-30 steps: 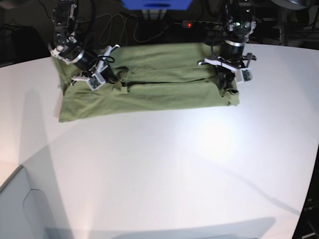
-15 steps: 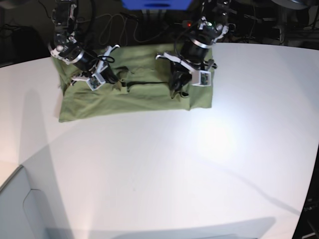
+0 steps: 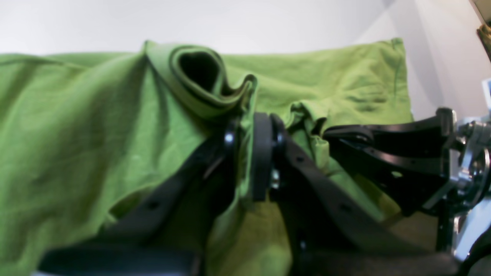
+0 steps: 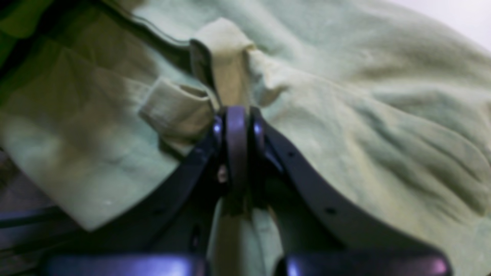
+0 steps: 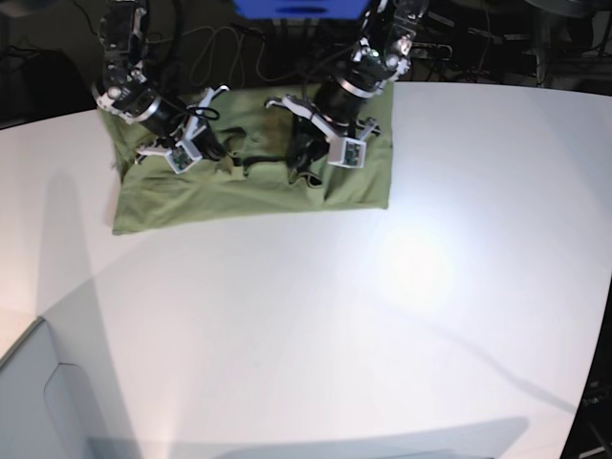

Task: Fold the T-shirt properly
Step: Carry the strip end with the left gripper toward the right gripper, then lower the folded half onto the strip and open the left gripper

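Soft thin olive T-shirt (image 5: 249,186), rumpled; left gripper (image 3: 251,126) and right gripper (image 4: 234,115) jaws clenched on bunched fabric folds.

Soft cloth, matt plastic, a smooth white top

The T-shirt (image 5: 249,186) is thin olive-green cloth — matt, finely woven, creased into soft folds. The left gripper (image 3: 253,153) and right gripper (image 4: 236,153) have black plastic fingers, smooth with a dull sheen — small bright metal screws show at their tips. The table (image 5: 382,316) is smooth, white and faintly glossy.
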You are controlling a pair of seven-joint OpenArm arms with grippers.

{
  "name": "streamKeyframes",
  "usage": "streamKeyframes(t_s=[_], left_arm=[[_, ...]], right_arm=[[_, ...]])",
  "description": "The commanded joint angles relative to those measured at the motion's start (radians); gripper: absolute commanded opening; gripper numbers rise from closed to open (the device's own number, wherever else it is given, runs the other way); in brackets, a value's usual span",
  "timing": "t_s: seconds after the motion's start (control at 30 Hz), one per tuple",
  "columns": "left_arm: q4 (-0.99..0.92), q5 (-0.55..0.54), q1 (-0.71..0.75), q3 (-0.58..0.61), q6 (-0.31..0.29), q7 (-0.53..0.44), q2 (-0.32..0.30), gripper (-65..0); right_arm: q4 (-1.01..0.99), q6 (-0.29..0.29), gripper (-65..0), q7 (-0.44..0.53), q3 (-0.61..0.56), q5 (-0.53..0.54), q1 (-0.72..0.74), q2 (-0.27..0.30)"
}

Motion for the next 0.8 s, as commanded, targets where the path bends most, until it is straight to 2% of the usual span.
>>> streamKeyframes(t_s=[0.0,0.3,0.77], left_arm=[[0.015,-0.005,-0.013,0.017,-0.009,-0.028,0.009,-65.0],[0.009,-0.005,-0.056,0.030,-0.009,-0.021,0.032,-65.0],[-0.065,-0.007,-0.097,0.076,-0.009,-0.028,0.034,-65.0]], right_arm=[[0.011,0.019,-64.9,-0.018,0.003,-0.016,-0.004,0.008],[0.011,0.019,-64.9,-0.018,0.003,-0.016,-0.004,0.008],[0.011,0.019,-64.9,-0.018,0.005,-0.016,-0.004,0.010]])
